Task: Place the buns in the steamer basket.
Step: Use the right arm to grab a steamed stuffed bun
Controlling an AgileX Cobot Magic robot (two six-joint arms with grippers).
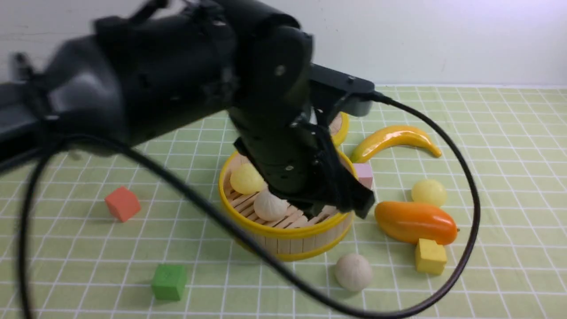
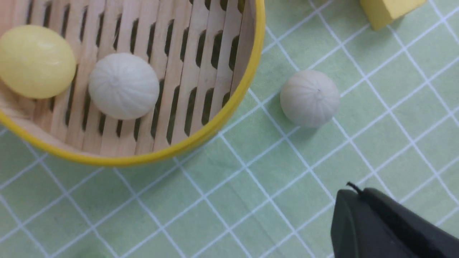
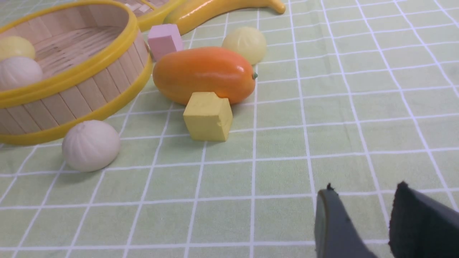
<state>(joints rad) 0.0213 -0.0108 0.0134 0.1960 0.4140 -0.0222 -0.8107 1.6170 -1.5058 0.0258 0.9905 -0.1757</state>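
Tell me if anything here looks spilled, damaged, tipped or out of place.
Nothing looks spilled, tipped or damaged. The steamer basket stands upright with one yellow bun and one off-white bun inside. Only oddity: a second off-white bun and a second yellow bun lie outside it on the cloth, the latter beyond the mango.

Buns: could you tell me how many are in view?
4. In the steamer basket: one yellow bun, one white bun. On the mat: a second white bun before the basket, a second yellow bun beyond the mango. The left arm may hide more.
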